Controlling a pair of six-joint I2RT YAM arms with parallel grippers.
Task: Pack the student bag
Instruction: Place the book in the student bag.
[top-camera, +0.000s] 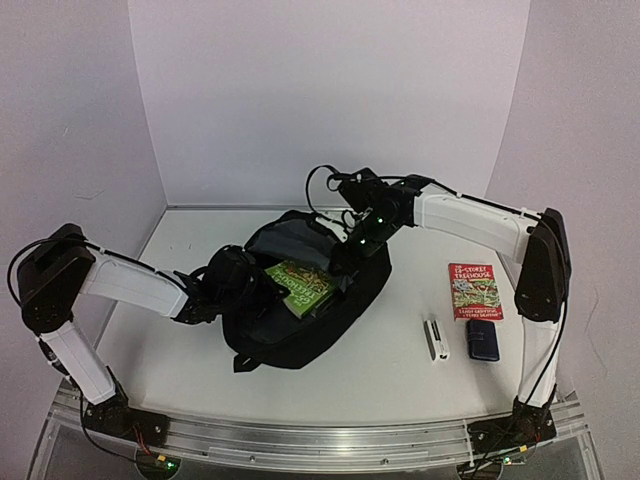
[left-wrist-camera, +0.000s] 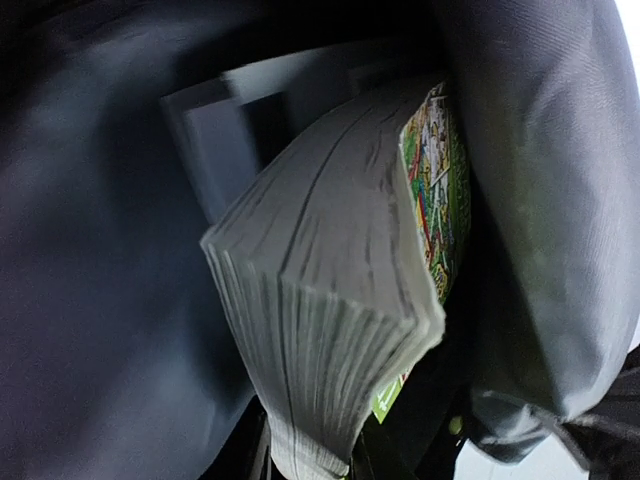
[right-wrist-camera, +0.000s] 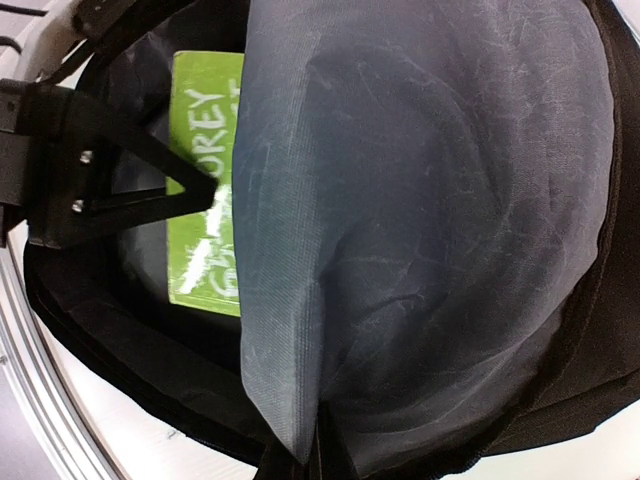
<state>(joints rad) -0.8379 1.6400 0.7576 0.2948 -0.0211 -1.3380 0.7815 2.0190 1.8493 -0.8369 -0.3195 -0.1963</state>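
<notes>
White table (top-camera: 200, 350) carries student bag (top-camera: 330, 325). Right of bag, well apart: red book (top-camera: 475, 290), white oblong item (top-camera: 435, 340), dark-blue case (top-camera: 484, 340).

Left arm (top-camera: 130, 283): reaches low, forward and to the right, elbow back at the left. Left gripper (top-camera: 258, 284): fingers hidden, spread unclear. Right arm (top-camera: 470, 218): stretched leftward, wrist bent down. Right gripper (top-camera: 350, 256): fingers closed together.
</notes>
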